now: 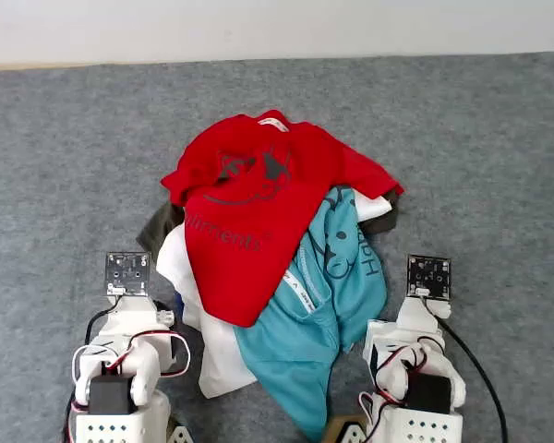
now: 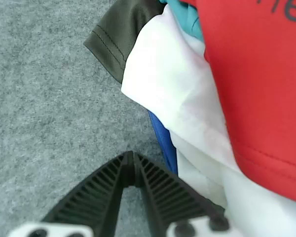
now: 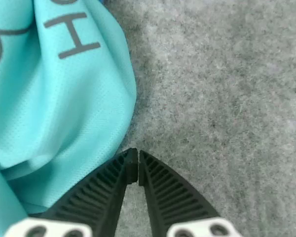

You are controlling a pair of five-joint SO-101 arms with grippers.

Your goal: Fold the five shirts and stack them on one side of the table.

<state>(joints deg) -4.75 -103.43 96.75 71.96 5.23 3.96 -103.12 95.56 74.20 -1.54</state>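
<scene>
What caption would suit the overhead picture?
Red shirt tops a heap of unfolded shirts on the grey table.

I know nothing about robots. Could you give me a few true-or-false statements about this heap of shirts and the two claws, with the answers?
1. The red shirt lies on top of the heap. True.
2. The shirts are already folded into a neat stack. False: they lie crumpled and overlapping in the middle of the table.
3. The left gripper holds the white shirt. False: it is shut on nothing, with its tips over bare table beside that shirt.
4. The right gripper is shut, next to the teal shirt. True.
5. A blue shirt peeks out from under the white one. True.
</scene>
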